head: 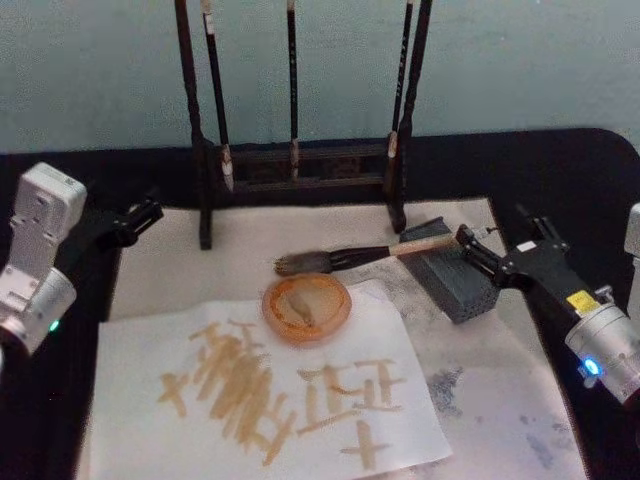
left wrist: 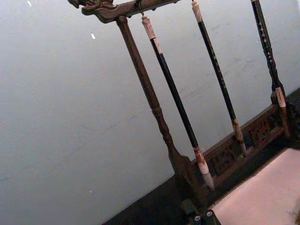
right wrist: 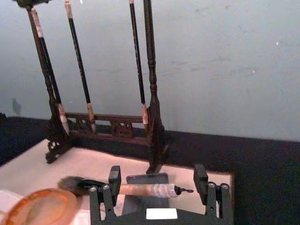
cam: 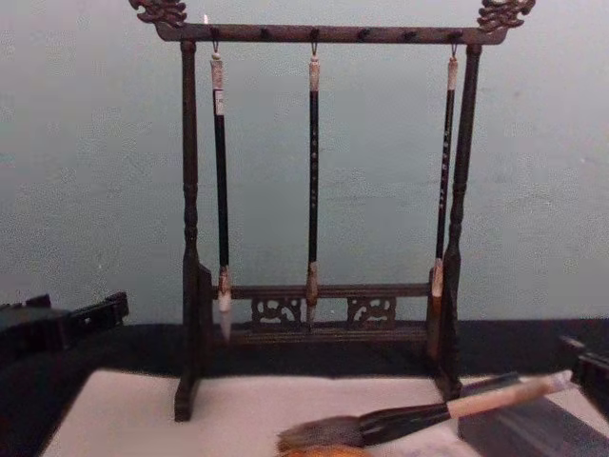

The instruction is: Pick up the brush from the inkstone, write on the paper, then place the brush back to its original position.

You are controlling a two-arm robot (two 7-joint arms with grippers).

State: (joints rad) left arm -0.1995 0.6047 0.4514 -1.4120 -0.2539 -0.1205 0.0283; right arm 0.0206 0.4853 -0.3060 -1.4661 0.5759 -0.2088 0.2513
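Note:
The brush [head: 365,255] lies across the mat, its pale handle end resting on the dark grey inkstone [head: 455,282] and its bushy bristles pointing left. My right gripper [head: 470,250] is open just to the right of the brush's capped end, near the inkstone's top. In the right wrist view the brush [right wrist: 140,189] lies crosswise just beyond the spread fingers [right wrist: 114,176], over the inkstone [right wrist: 146,178]. The paper [head: 270,395], a white sheet covered with tan strokes, lies at the front. My left gripper [head: 140,215] is open and parked at the mat's left edge.
A dark wooden rack [head: 300,165] with three slim hanging brushes stands at the back of the cream mat [head: 500,400]. An orange round dish [head: 307,305] sits on the paper's far edge, just in front of the brush's bristles. The table around is black.

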